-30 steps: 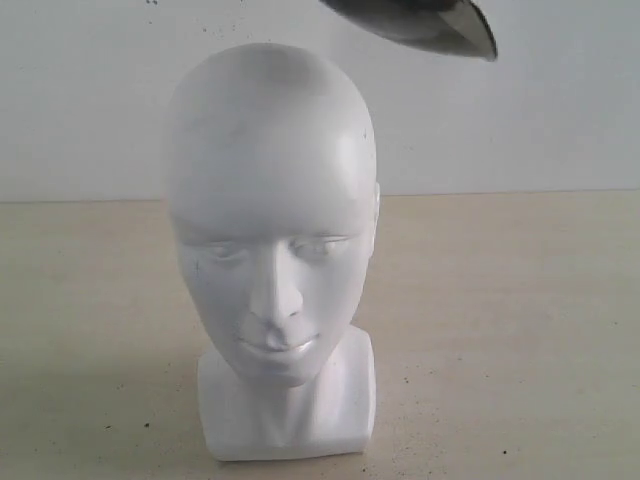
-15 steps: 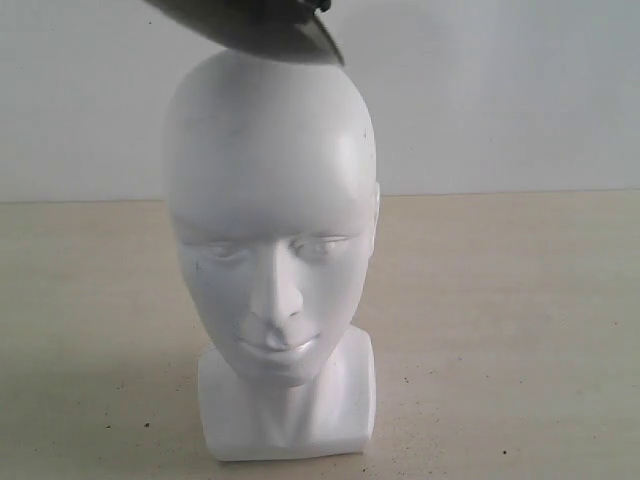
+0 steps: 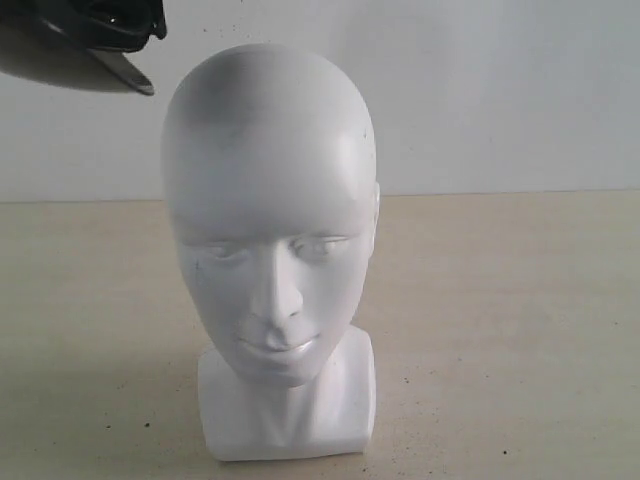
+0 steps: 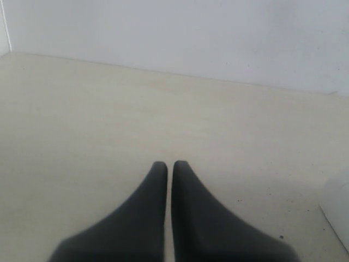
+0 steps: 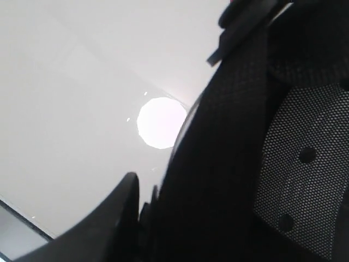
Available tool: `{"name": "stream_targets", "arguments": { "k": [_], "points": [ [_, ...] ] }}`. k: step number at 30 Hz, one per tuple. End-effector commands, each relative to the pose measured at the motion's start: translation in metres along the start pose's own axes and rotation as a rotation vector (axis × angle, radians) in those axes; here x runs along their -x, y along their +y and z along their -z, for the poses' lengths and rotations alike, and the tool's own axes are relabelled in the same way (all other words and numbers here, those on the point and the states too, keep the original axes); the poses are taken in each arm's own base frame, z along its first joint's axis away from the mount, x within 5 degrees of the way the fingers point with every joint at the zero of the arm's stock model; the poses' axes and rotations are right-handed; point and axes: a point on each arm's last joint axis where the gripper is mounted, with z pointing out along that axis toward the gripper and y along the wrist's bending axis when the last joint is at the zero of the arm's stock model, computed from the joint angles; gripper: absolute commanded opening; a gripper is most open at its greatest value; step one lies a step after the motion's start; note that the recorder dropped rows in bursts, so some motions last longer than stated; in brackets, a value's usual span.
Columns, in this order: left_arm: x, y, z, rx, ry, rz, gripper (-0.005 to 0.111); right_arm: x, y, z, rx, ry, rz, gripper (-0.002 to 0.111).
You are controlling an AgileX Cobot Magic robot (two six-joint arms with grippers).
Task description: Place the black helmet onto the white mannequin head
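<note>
The white mannequin head stands upright on the table, face toward the exterior camera, crown bare. Only the lower edge of the black helmet shows, in the air at the top left corner, left of and level with the crown, apart from it. In the right wrist view the helmet's padded mesh lining fills the right part of the frame, and my right gripper is shut on its rim, with one finger showing outside. My left gripper is shut on nothing, low over the table, with the head's base at the frame edge.
The beige table runs back to a plain white wall. A bright round spot shows on the white surface beyond the helmet in the right wrist view.
The helmet has swept leftward across the top of the exterior view, from upper right, over the crown, to the upper left corner. The head has not moved.
</note>
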Motion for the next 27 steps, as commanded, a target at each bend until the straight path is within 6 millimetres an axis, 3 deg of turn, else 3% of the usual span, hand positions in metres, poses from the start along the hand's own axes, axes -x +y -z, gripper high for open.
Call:
{"name": "stream_targets", "arguments": {
  "k": [1,15,21,23,27],
  "points": [
    [-0.001,0.0,0.0,-0.007,0.001,0.003,0.004,0.003,-0.003,-0.005,0.009,-0.02,-0.023,0.0],
    [-0.001,0.0,0.0,-0.007,0.001,0.003,0.004,0.0,0.0,-0.005,0.029,0.014,-0.025,0.0],
    [0.003,0.003,0.0,0.041,-0.036,-0.326,0.004,-0.002,0.001,-0.005,0.041,0.034,-0.025,0.0],
    [0.017,0.0,0.002,0.029,-0.193,-0.338,0.004,-0.002,0.001,-0.005,0.042,0.036,-0.025,0.0],
    [0.058,-0.013,0.023,-0.048,-0.727,-0.293,0.004,0.0,0.0,-0.005,0.029,0.013,-0.025,0.0]
  ]
}}
